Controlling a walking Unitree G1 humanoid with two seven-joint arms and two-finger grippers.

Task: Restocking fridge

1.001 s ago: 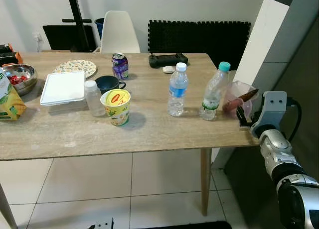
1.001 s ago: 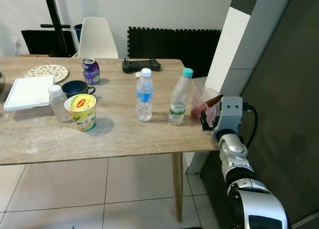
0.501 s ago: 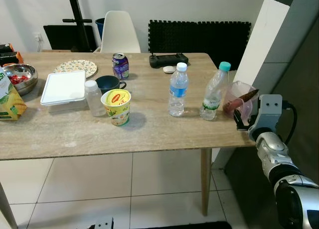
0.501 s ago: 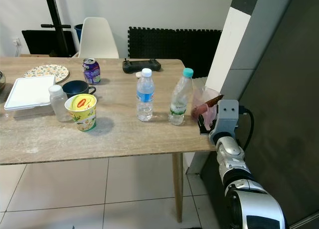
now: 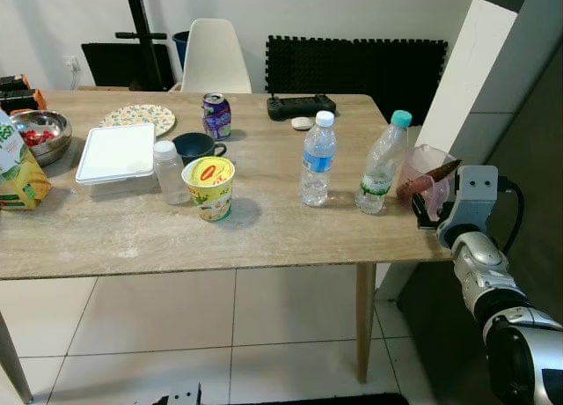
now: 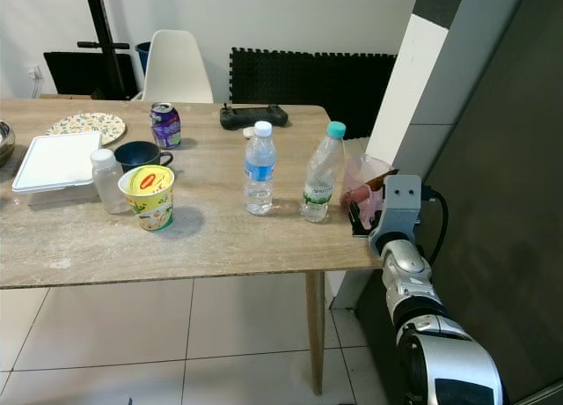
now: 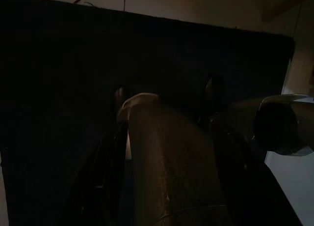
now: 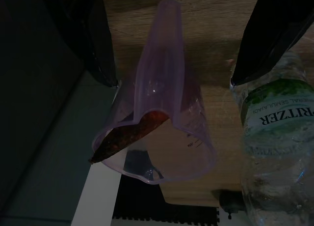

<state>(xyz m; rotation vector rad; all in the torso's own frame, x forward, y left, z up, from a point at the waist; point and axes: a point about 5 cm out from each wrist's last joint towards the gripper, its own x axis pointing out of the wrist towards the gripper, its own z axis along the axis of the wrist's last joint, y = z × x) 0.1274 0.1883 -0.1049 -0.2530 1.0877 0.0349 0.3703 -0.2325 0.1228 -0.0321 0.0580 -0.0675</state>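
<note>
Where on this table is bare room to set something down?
The table's front strip, ahead of the noodle cup and both bottles, is bare. It's crowded around the white container, jar and mug, and at the right edge by the pink cup.

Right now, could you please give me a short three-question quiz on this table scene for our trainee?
1. True or false: the right gripper has its fingers on either side of the pink cup.
2. Which bottle stands nearer that cup? A. the white-capped bottle B. the teal-capped bottle
3. Fill in: the purple can stands beside the patterned ____.

Key: 1 true; 2 B; 3 plate.
</note>
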